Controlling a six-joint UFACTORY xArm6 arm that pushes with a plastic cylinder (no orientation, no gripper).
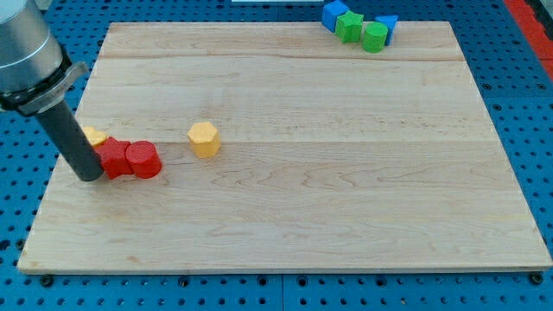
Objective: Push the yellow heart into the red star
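The yellow heart [95, 136] lies at the board's left side, mostly hidden behind my rod, touching the red star [113, 158] just below and to its right. A red cylinder [143, 161] sits against the star's right side. My tip [89, 175] rests on the board at the star's left edge, just below the heart. A yellow hexagonal block [204, 138] stands apart, to the right of the red pair.
At the view's top right, a cluster sits on the board's far edge: a blue block [333, 12], a green block [350, 26], a green cylinder [374, 36] and another blue block [388, 23]. The wooden board [302, 199] lies on a blue pegboard table.
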